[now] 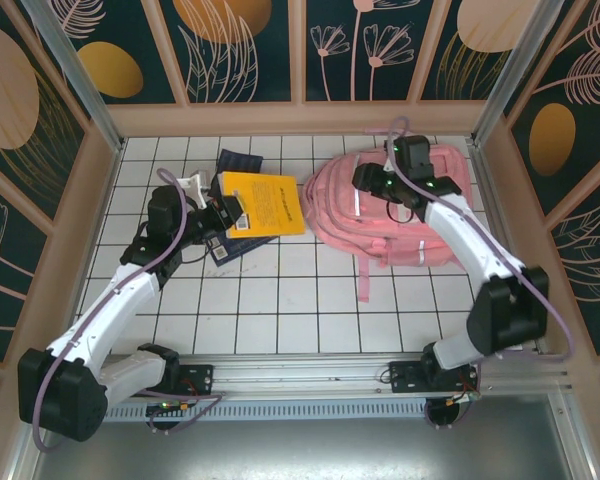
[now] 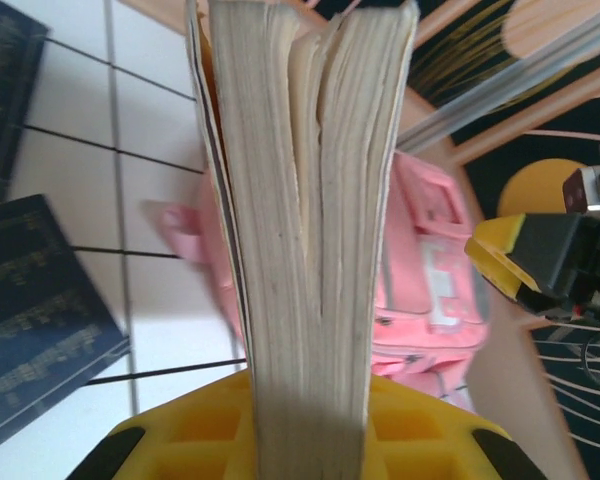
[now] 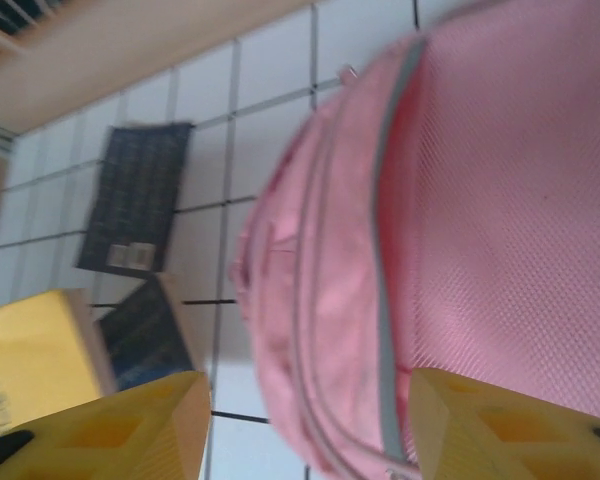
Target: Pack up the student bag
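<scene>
The left gripper [image 1: 223, 212] is closed tight on the yellow book [image 1: 265, 203]. The page edge of the book faces the pink backpack [image 1: 340, 220], which lies just to the right. Over the backpack hangs the right gripper [image 1: 382, 186], jaws apart and holding nothing, closer to the zipper.

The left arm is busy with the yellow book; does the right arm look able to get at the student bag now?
Probably yes: the right end effector hangs open just above the student bag, nothing between them, and the yellow book held by the left end effector sits aside.
</scene>
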